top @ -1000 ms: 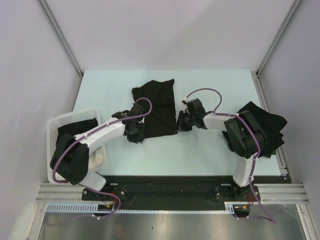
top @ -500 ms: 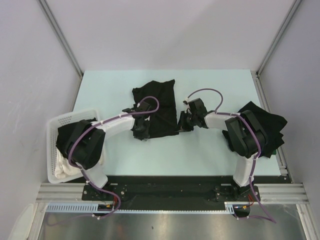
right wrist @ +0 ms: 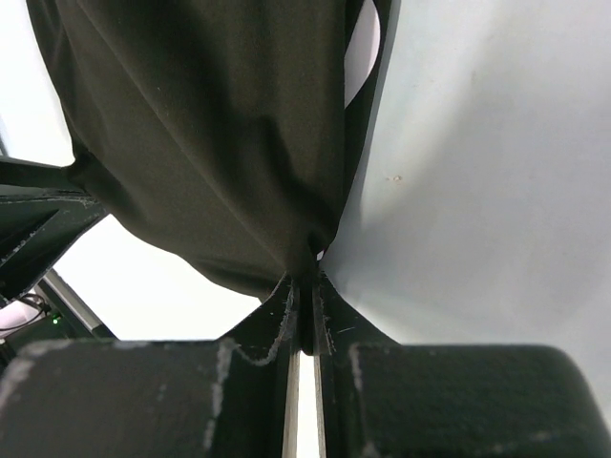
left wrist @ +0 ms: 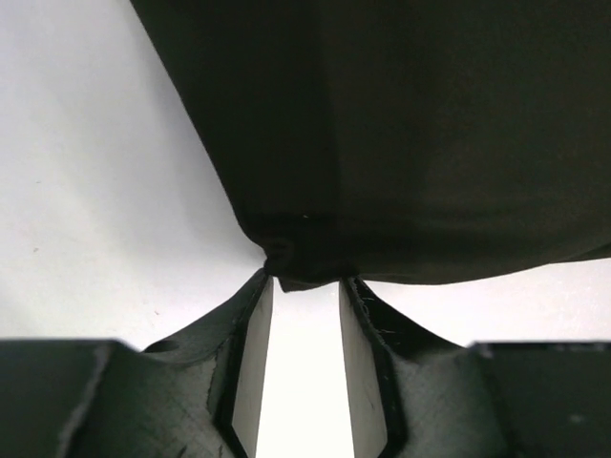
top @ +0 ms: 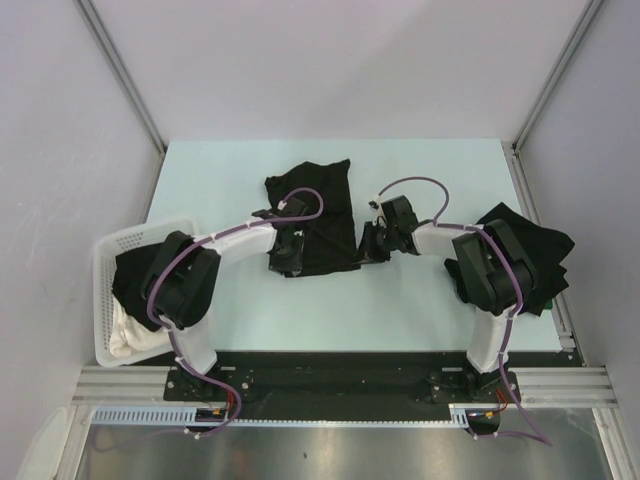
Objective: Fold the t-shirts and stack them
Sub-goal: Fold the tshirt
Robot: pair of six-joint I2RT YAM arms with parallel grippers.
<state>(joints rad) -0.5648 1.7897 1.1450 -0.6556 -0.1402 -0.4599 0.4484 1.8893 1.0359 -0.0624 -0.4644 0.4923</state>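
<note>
A black t-shirt (top: pixel 315 205) lies spread on the middle of the table. My left gripper (top: pixel 281 264) is at its near left corner. In the left wrist view the jaws (left wrist: pixel 305 282) stand apart, with the shirt's (left wrist: pixel 410 143) corner between their tips. My right gripper (top: pixel 364 253) is at the shirt's near right edge. In the right wrist view it (right wrist: pixel 307 283) is shut on a pinch of the black fabric (right wrist: pixel 210 143). A pile of black t-shirts (top: pixel 535 250) lies at the right, partly behind the right arm.
A white lattice basket (top: pixel 108 245) stands at the left edge, holding another black t-shirt (top: pixel 132 275) and a white cloth (top: pixel 125 337). Metal frame posts rise at the back corners. The pale table (top: pixel 430 170) runs to the wall.
My left arm has swung right and its gripper has moved to the shirt's near left corner. The right gripper has barely moved and still holds the fabric.
</note>
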